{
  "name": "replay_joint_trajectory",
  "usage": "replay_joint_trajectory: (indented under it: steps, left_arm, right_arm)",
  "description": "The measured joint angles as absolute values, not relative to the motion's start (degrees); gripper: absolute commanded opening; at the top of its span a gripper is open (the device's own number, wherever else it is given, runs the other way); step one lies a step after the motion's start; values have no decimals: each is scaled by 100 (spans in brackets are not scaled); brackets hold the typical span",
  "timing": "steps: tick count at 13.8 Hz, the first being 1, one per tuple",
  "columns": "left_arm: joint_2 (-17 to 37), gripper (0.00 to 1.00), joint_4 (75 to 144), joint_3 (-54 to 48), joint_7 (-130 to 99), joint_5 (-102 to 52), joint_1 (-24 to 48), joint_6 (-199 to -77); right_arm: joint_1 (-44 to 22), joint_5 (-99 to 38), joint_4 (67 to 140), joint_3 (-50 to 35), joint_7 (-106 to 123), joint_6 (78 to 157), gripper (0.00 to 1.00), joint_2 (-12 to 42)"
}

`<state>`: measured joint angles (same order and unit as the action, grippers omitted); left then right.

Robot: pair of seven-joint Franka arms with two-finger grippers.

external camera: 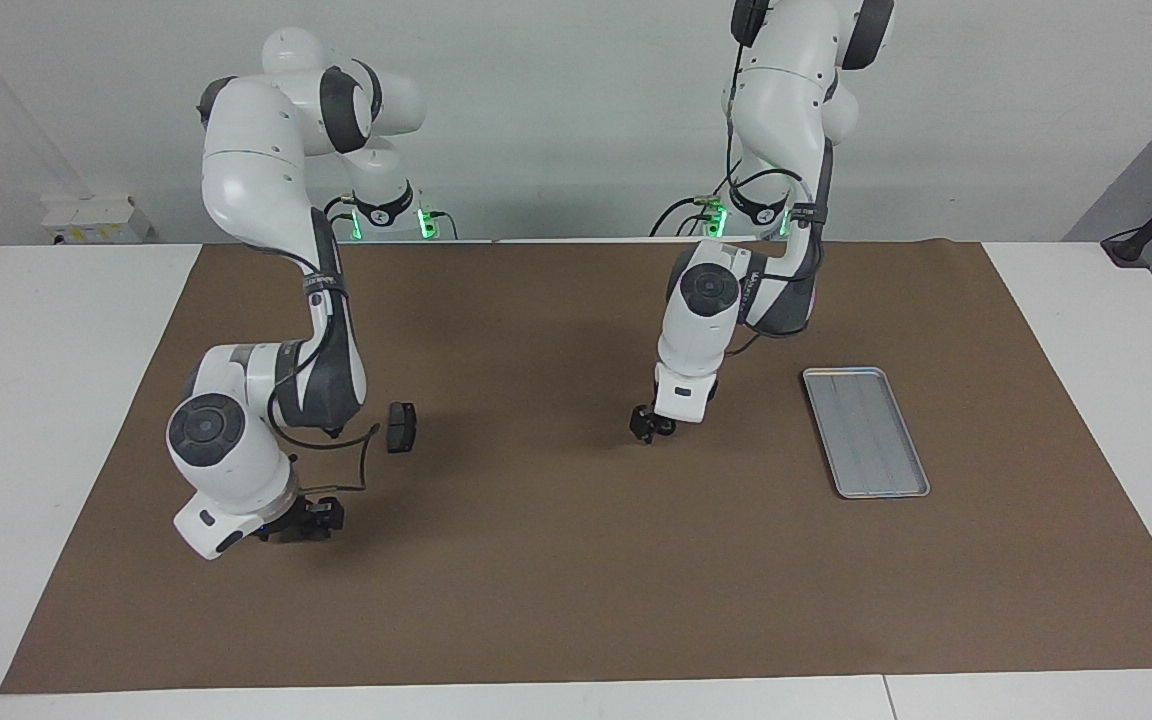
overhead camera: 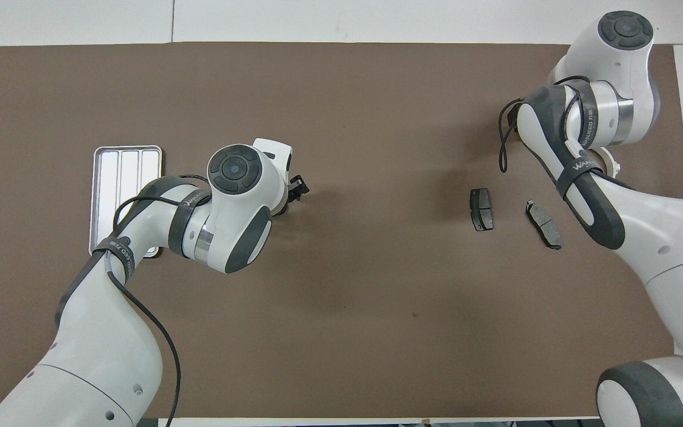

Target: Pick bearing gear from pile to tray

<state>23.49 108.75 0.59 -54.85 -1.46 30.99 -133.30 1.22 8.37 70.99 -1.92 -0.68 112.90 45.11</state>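
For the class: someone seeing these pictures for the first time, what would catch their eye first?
Two white arms bent low over a brown mat: the left gripper down near the mat's middle, the right gripper down at the right arm's end. A silver tray lies empty at the left arm's end; two dark brake pads lie near the right arm.
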Motion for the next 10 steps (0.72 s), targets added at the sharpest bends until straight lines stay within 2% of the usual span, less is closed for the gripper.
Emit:
replay_joint_trajectory:
  steps: [1, 2, 4, 8, 10]
  left_arm:
    - [2348, 65, 10891, 60, -5516, -146, 3124, -13343]
    - [2342, 37, 10896, 61, -5539, -144, 3128, -13349]
    - [2300, 2, 10902, 76, -5546, -144, 3128, -13346]
    - [2258, 0, 10876, 159, -5547, -115, 3117, -13240]
    - [2257, 0, 10726, 200, -5547, -94, 3099, -13000]
  right_arm:
    - [122, 837, 7098, -197, -69, 11276, 92, 4511]
    - [122, 837, 7098, -204, -69, 11261, 92, 4512]
    - [122, 837, 7098, -219, -69, 11223, 92, 4511]
    - [124, 837, 7098, -234, -81, 11005, 92, 4512]
    - [126, 837, 7100, -234, -82, 11004, 88, 4525]
